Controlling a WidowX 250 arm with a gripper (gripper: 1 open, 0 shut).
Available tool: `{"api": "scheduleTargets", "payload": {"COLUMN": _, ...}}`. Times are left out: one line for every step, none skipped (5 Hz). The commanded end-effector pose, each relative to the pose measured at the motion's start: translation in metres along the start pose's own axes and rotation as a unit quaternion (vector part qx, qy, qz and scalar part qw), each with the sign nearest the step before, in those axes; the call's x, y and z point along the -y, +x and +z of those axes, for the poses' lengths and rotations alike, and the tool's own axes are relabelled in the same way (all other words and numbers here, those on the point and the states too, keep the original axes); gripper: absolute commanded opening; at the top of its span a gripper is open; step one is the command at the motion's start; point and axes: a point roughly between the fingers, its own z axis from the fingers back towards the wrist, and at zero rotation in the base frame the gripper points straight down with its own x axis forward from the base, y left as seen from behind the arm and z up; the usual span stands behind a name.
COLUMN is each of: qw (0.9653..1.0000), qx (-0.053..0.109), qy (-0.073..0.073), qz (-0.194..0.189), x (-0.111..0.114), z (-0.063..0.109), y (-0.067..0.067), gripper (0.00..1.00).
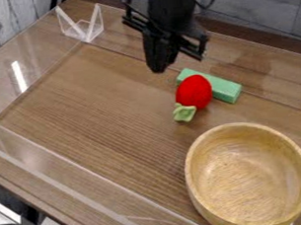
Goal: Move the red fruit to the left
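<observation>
The red fruit (195, 87) lies on the wooden table, with its small light-green leafy bit (184, 112) toward the front. My gripper (160, 66) hangs above the table, up and to the left of the fruit and clear of it. It points straight down. The fingers are pressed together and nothing shows between them.
A flat green block (227, 93) lies against the fruit's right side. A large wooden bowl (246, 136) stands at the front right. Clear plastic walls (18, 77) ring the table, and a clear folded stand (79, 25) sits at the back left.
</observation>
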Motion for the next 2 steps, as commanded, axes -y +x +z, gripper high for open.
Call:
{"api": "scheduleTargets", "payload": {"qw": 0.9989, "qx": 0.026, "qy": 0.007, "qz": 0.038, "x": 0.000, "z": 0.012, "y": 0.007, "gripper": 0.00}}
{"api": "scheduleTargets", "payload": {"qw": 0.9994, "qx": 0.021, "qy": 0.005, "qz": 0.028, "x": 0.005, "z": 0.001, "y": 0.002, "gripper": 1.00}}
